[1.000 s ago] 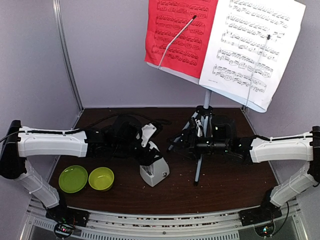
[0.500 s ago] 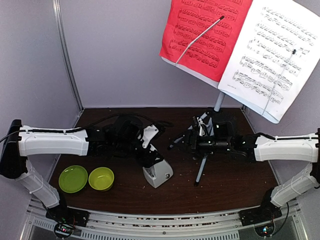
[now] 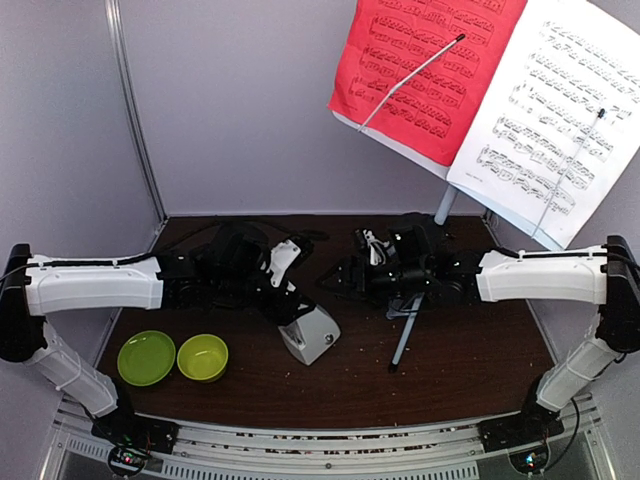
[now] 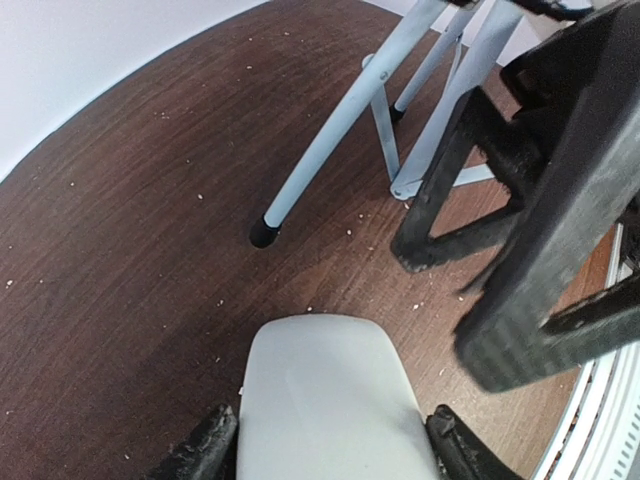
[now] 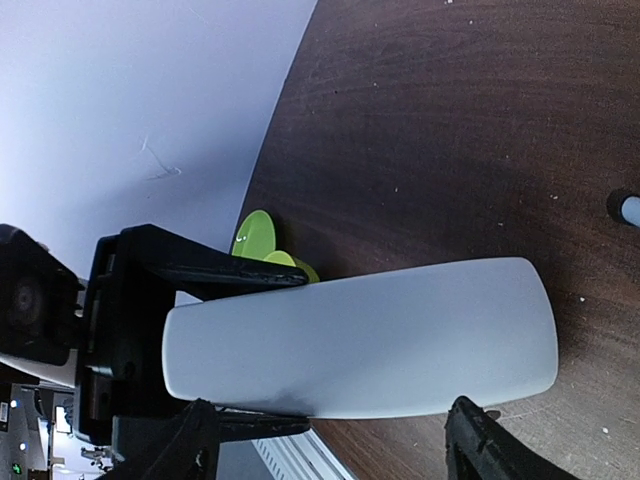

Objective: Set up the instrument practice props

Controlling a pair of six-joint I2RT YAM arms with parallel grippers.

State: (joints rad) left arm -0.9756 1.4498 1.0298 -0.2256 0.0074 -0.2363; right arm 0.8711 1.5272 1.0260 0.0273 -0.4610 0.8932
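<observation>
Two lime-green bowls front-left on desk. Right arm crosses music stand tripod; right claw spread wide; left claw clamps tilted metronome.

The left arm and right arm stretch inward, forearms nearly level. The left gripper clamps the metronome by its sides. Just beyond its fingertips, the right gripper faces it with jaws wide apart.

Both the left arm and right arm are wearing smooth white shells, going black at the joints. A thin black cable is running along the left one. The left gripper and right gripper are showing rough matte-black fingers.
</observation>
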